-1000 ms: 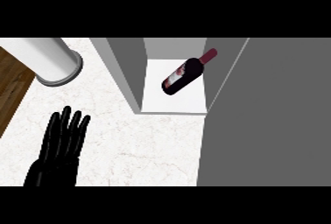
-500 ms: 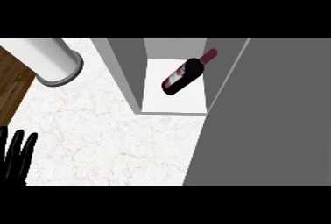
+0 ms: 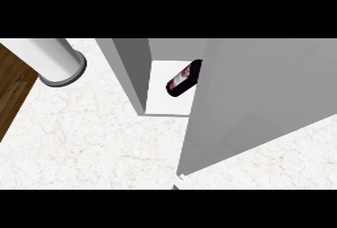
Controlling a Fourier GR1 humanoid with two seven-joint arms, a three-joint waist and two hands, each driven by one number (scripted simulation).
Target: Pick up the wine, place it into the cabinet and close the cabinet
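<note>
Neither hand showed anywhere over the counter, so from where I stood I could not tell whether they were released, clenched or grasping anything. Only a small grey sliver sat at the bottom edge of the head view, below the door's lower corner, and what it was I could not make out.

Outward from there, the cabinet door (image 3: 263,102) filled most of the right side, a broad grey panel swung partway across the opening. Behind its left edge the wine (image 3: 184,79) lay on its side on the white cabinet floor (image 3: 164,100), inside the cabinet, its dark body and pale label partly hidden by the door. The cabinet's left wall (image 3: 128,71) stood grey beside it. Well apart, at the upper left, a pale cylinder (image 3: 56,60) stood on the marble counter (image 3: 99,142).

By my reckoning the placing was done and the closing was in hand. A wide gap remained, so the next move called for pushing the door on until it met the left wall, without catching the bottle.
</note>
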